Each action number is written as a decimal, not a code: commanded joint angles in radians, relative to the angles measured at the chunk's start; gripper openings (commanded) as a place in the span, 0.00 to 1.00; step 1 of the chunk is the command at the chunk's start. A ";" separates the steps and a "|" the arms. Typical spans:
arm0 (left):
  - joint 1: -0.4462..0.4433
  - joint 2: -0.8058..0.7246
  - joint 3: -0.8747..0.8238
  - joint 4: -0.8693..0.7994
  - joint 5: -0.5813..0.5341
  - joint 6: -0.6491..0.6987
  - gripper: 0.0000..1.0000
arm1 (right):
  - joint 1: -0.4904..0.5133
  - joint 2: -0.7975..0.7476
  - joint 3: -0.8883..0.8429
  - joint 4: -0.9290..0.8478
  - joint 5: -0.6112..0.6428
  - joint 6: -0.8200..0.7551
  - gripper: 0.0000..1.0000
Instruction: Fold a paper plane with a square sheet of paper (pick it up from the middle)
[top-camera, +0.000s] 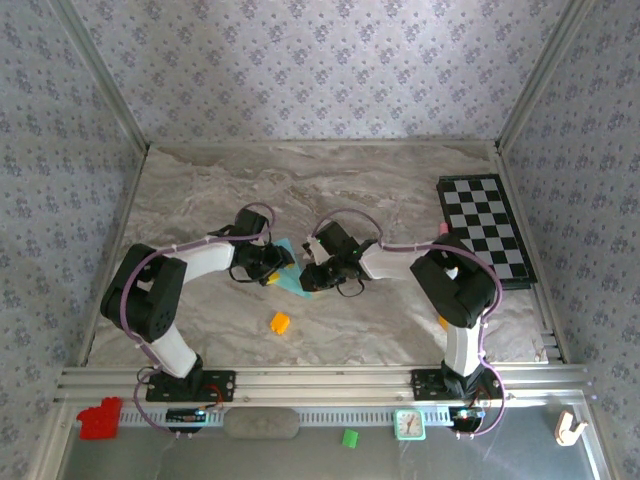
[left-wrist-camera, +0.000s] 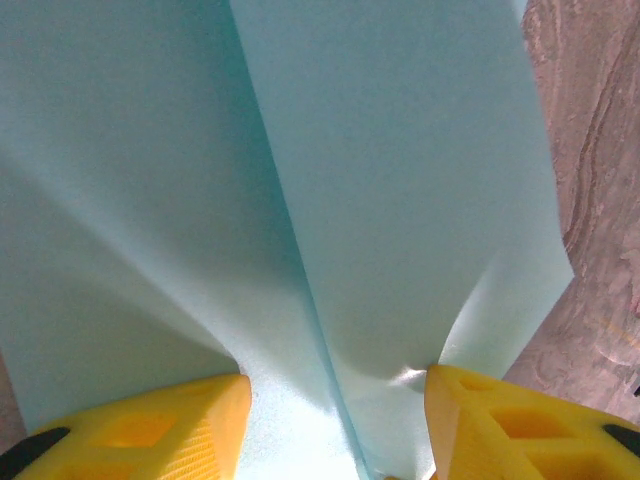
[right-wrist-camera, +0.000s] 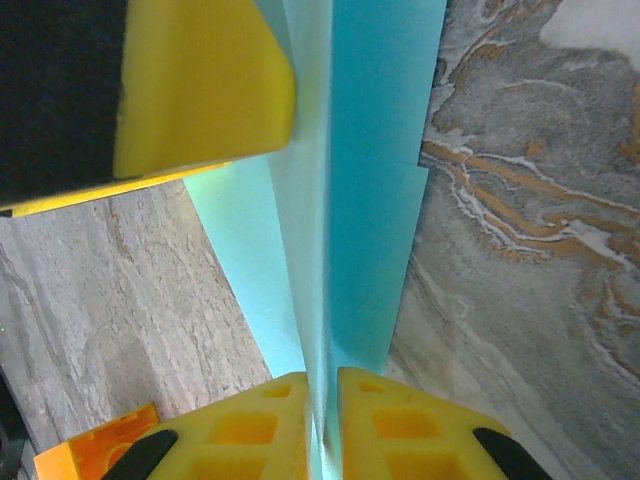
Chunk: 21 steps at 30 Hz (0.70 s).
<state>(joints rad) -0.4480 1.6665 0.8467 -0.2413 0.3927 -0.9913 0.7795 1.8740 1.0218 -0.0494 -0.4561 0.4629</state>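
Note:
The teal square sheet of paper lies folded on the marble table between my two grippers. In the right wrist view it stands as a narrow upright ridge, and my right gripper is shut on that ridge. My left gripper is open, its yellow fingers wide apart over the creased paper; its right finger touches a raised flap. From above, the left gripper and right gripper face each other across the paper. Whether the fold has a paper plane's dart shape, I cannot tell.
An orange cube sits on the table just in front of the grippers, and its corner shows low in the right wrist view. A black-and-white checkered board lies at the right edge. Metal frame rails border the table.

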 joint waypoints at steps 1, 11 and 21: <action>-0.009 0.047 -0.027 -0.101 -0.059 0.017 0.52 | 0.005 0.020 0.023 -0.022 -0.023 0.013 0.14; -0.009 0.029 -0.034 -0.097 -0.064 0.014 0.51 | 0.003 0.043 0.026 -0.021 -0.051 0.011 0.11; -0.006 -0.095 0.004 -0.063 -0.075 0.043 0.52 | -0.009 0.067 0.027 -0.034 -0.058 0.029 0.10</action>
<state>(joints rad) -0.4538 1.6279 0.8463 -0.2707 0.3500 -0.9794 0.7776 1.9118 1.0370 -0.0479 -0.5060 0.4686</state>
